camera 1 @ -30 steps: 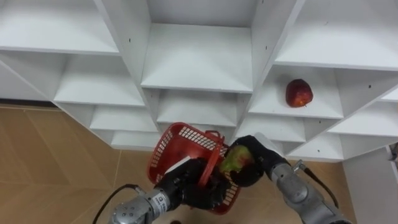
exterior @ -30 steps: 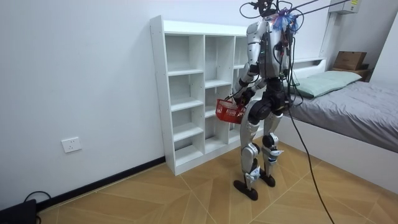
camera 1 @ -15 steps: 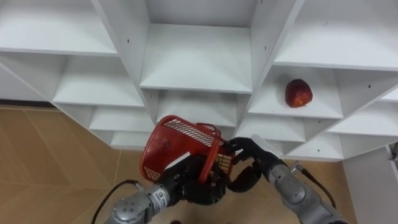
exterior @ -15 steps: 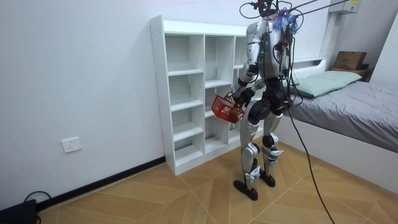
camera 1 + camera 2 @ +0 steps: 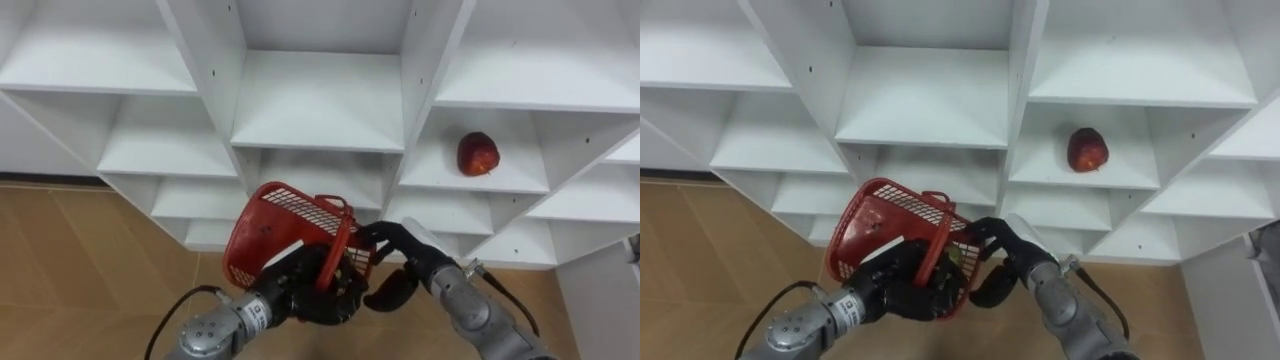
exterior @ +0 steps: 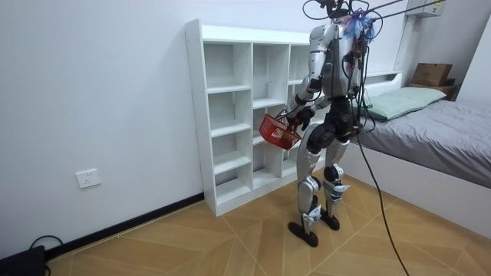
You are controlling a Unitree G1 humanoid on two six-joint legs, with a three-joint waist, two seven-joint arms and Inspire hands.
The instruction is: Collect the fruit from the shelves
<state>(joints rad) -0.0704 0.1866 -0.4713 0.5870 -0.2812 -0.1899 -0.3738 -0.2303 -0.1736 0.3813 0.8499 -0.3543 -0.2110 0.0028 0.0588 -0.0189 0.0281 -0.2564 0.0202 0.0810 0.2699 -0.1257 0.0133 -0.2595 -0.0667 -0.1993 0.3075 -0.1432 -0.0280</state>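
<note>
A red plastic basket (image 5: 285, 235) hangs tilted in front of the white shelf unit (image 5: 318, 105). My left hand (image 5: 305, 292) is shut on the basket's red handle (image 5: 342, 252). My right hand (image 5: 398, 252) is at the basket's right rim, open, with nothing in it. A greenish fruit (image 5: 953, 257) shows through the basket's mesh. A red apple (image 5: 478, 153) lies on a shelf up and to the right of my right hand. In the room view I stand facing the shelf unit (image 6: 230, 115) with the basket (image 6: 278, 132) held at hip height.
The other shelf compartments in sight are bare. Wooden floor (image 5: 90, 260) lies below the unit on the left. In the room view a bed (image 6: 437, 130) stands close behind me, and a wall socket (image 6: 88, 178) is on the room view's left.
My right hand held a green-red fruit over the basket; now it is open and the fruit is out of it. The basket has tipped up and to the left.
</note>
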